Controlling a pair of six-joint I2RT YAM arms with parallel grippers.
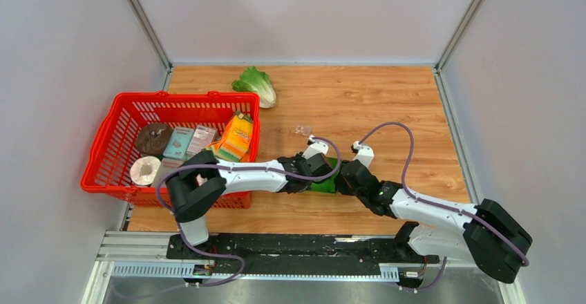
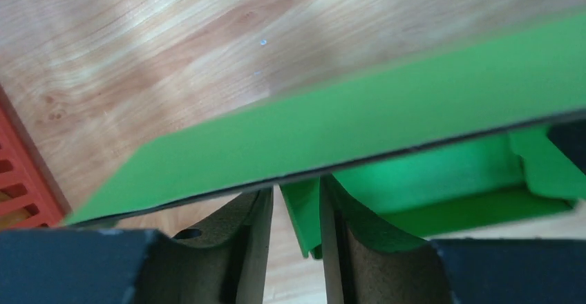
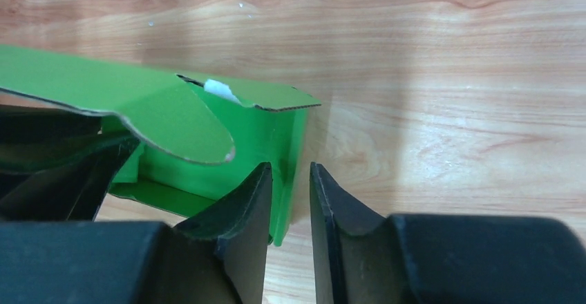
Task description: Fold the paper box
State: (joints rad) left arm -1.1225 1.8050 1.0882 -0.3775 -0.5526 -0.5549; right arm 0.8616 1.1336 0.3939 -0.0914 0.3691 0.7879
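The paper box [image 1: 323,184] is bright green card, partly folded, lying on the wooden table between my two grippers. In the left wrist view its lid panel [image 2: 359,124] slants across the frame. A side wall of the box hangs between my left gripper's [image 2: 296,188] jaws, resting against the right finger with a clear gap to the left one. In the right wrist view the box [image 3: 138,97] has a rounded tab raised. Its end wall stands between my right gripper's [image 3: 290,167] jaws, against the left finger and apart from the right one. Both grippers [image 1: 307,171] [image 1: 347,177] are open.
A red basket [image 1: 110,145] stands at the left, holding an orange carton [image 1: 237,137] and several other items; its corner shows in the left wrist view [image 2: 21,173]. A lettuce [image 1: 256,84] lies at the back. A small clear scrap [image 1: 302,130] lies behind the grippers.
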